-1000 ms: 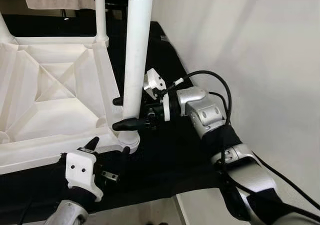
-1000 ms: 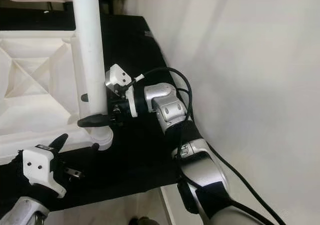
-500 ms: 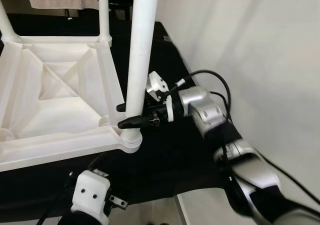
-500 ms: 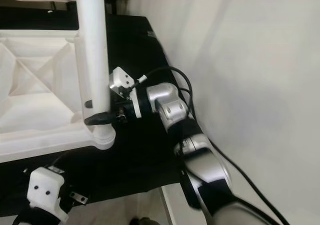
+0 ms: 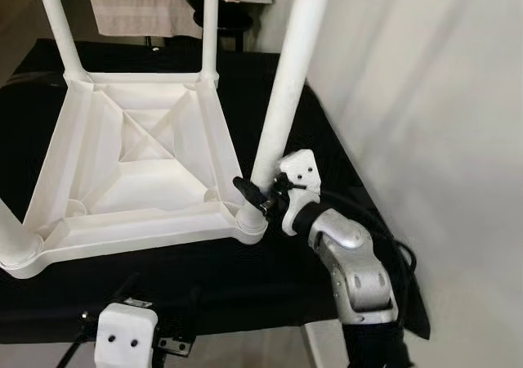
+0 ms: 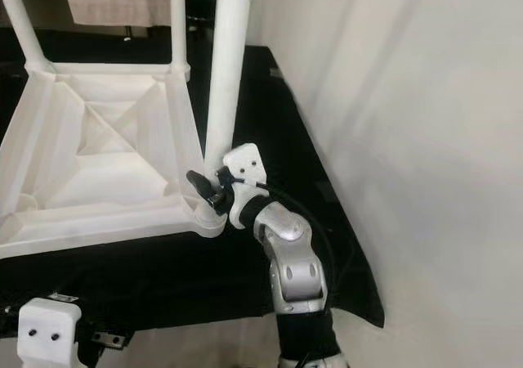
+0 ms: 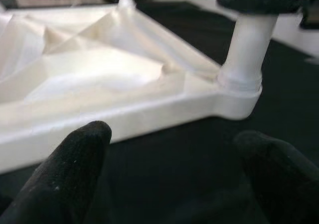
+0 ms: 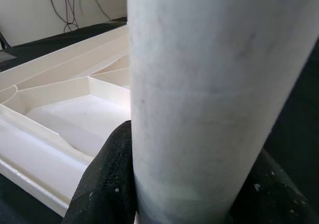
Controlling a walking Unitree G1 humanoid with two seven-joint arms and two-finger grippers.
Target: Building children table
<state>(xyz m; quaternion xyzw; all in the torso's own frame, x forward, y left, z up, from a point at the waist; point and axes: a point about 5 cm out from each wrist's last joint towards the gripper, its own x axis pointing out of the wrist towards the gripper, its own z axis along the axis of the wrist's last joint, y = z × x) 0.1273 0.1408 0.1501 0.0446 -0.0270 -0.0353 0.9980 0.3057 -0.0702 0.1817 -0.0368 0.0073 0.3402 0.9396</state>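
Right wrist view: right claw (image 8: 187, 184) clamped round table leg (image 8: 209, 84).

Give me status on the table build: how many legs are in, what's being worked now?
The upside-down white plastic tabletop lies on the black cloth. Four white tube legs stand at its corners. In hand: the right gripper clamps the near-right leg just above its socket. The left gripper hangs open off the near edge. Left: whether that leg is fully seated can't be judged; table not yet flipped.
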